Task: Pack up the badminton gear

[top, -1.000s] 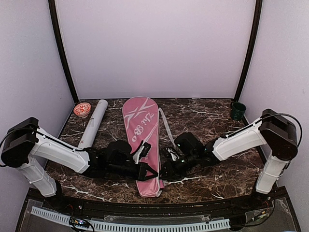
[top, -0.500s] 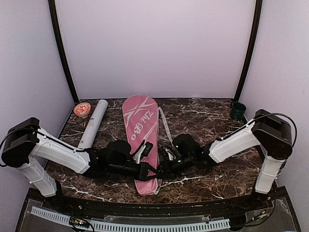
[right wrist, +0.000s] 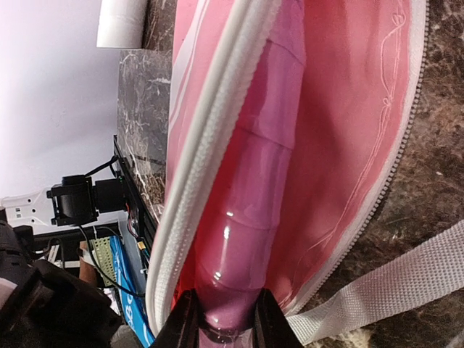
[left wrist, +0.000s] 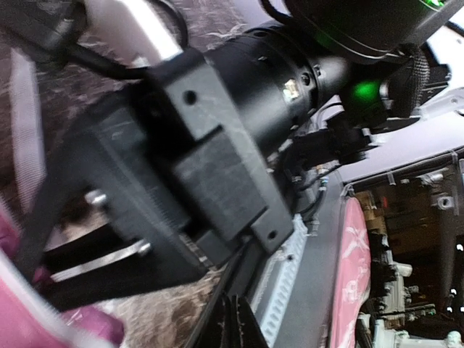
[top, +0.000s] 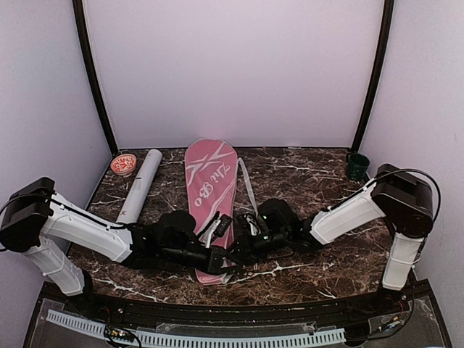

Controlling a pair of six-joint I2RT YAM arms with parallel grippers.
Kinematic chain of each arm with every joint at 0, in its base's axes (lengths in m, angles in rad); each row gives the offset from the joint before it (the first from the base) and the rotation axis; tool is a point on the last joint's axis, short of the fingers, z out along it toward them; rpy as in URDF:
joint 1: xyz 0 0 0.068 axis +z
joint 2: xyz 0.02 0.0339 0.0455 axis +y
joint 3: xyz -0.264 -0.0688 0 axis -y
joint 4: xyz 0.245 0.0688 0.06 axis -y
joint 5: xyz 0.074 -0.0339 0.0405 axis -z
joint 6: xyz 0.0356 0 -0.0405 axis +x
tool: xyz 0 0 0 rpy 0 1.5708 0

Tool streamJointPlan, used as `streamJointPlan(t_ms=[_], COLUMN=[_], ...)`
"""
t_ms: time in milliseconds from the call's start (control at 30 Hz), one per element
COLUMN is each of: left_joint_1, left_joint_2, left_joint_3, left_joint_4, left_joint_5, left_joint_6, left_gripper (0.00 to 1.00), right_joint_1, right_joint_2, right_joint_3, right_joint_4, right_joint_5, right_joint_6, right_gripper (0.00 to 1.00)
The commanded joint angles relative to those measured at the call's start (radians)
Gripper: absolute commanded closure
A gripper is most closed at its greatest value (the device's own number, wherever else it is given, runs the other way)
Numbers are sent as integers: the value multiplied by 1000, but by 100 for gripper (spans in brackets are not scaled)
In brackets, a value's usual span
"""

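Note:
The long pink racket bag lies lengthwise mid-table, its near end unzipped. In the right wrist view my right gripper is shut on a pink-wrapped racket handle that lies inside the open bag. The racket heads are hidden in the bag. In the top view the right gripper is at the bag's near right side. My left gripper is at the bag's near end, and its jaws are pressed together with nothing visible between them. The white tube lies at the left. No shuttlecocks show.
A round red and white lid lies by the tube's far end. A dark green cup stands at the far right. The bag's white strap trails along its right side. The table's front edge runs just in front of both grippers.
The right gripper has moved left into the bag's mouth with the handle. The bag has slid away from the front edge, and the left gripper has barely moved.

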Motion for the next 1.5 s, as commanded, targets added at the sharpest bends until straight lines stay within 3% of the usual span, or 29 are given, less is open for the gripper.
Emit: streamJointPlan(t_ms=[0, 167, 267, 467, 600, 800, 867, 1000, 1233, 1467], left_joint_1=[2, 1, 1, -11, -14, -14, -13, -14, -15, -15], left_joint_2=[-123, -155, -89, 13, 35, 67, 74, 71, 12, -35], left_joint_3=[34, 135, 202, 248, 264, 292, 296, 284, 222, 159], left_joint_4=[-297, -657, -758, -740, -753, -785, -790, -760, -557, -454], left_joint_5=[-186, -422, -425, -379, -378, -368, -365, -348, -189, -100], left_joint_6=[59, 77, 68, 51, 48, 46, 47, 51, 94, 85], left_gripper=[94, 90, 86, 83, 76, 75, 79, 100, 100, 100], right_joint_1=[-2, 0, 0, 0, -1, 0, -2, -2, -2, -2], right_joint_2=[33, 74, 89, 92, 97, 125, 132, 141, 148, 110], right_joint_3=[15, 17, 19, 14, 7, -16, -22, -32, -24, -7], right_joint_4=[117, 155, 173, 173, 182, 245, 267, 306, 404, 431], right_joint_5=[12, -7, -14, -9, -10, -27, -33, -50, -70, -96], right_joint_6=[-22, -13, -6, -5, -6, 10, 12, 19, 58, 75], right_gripper=[100, 100, 100, 100, 100, 100, 100, 100, 100, 100])
